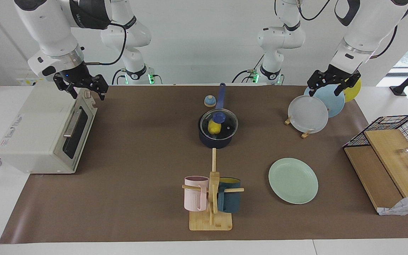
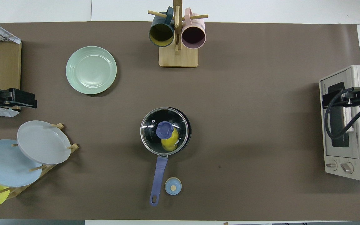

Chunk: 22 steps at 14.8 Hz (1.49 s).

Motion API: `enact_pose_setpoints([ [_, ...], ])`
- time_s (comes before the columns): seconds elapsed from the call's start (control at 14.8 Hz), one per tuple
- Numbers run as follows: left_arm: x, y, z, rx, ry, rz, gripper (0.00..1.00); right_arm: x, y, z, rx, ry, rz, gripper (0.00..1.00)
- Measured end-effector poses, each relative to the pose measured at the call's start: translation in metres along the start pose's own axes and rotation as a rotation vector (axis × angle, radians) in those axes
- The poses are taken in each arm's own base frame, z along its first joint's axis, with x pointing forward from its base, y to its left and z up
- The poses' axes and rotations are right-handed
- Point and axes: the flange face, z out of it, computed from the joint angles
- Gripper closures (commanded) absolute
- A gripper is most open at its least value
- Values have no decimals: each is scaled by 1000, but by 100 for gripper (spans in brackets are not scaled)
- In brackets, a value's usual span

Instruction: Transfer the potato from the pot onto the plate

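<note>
Two grippers hang raised at the table's ends, well apart from the potato [image 1: 214,126]. The potato lies inside the pot [image 1: 218,136], under a glass lid [image 1: 219,123] with a blue knob; the pot stands mid-table, its handle pointing toward the robots. The left gripper [image 1: 333,84] hovers over the plate rack [image 1: 305,134] holding grey-white, light blue and yellow plates; its fingers stand parted and hold nothing. The right gripper [image 1: 82,88] hovers over the toaster oven [image 1: 44,136], fingers likewise spread and empty. The mint-green plate [image 1: 293,180] lies bare, farther from the robots than the pot, toward the left arm's end, beside the mug tree [image 1: 211,198].
</note>
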Motion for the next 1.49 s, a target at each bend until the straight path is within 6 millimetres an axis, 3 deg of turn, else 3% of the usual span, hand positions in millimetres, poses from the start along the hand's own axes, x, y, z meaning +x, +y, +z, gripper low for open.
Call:
enact_pose_setpoints([
  [1.22, 0, 0, 0, 0, 0, 0, 0, 0, -8, -1, -1, 8, -66, 0],
  [1.35, 0, 0, 0, 0, 0, 0, 0, 0, -18, -2, 12, 11, -94, 0],
  [1.49, 0, 0, 0, 0, 0, 0, 0, 0, -41, -3, 19, 25, -135, 0],
])
